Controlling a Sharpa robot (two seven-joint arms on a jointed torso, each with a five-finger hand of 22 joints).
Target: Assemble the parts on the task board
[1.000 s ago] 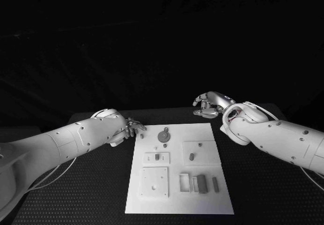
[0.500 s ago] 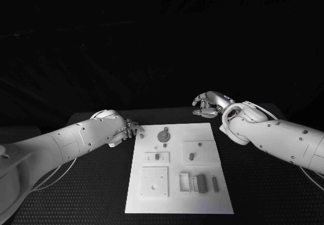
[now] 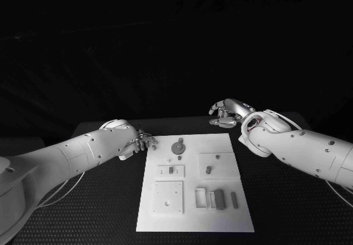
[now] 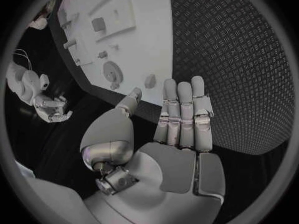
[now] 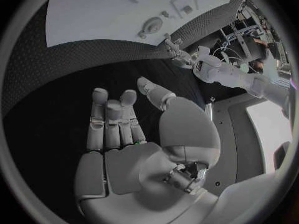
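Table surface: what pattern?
Black with a fine raised-dot grid texture; the table shows it best in the left wrist view, beside the white task board.

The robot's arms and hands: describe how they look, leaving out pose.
Both arms are smooth white shells dotted with small dark screws. A thin pale cable loops beside the left arm. The left hand and right hand are silver metal, with segmented fingers, flat grey palm plates and a rounded dome at the thumb base.

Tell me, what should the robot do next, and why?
Probably close the left hand on the small part at the task board's far left corner. Both hands hold nothing, fingers apart, and the right hand sits beyond the board.
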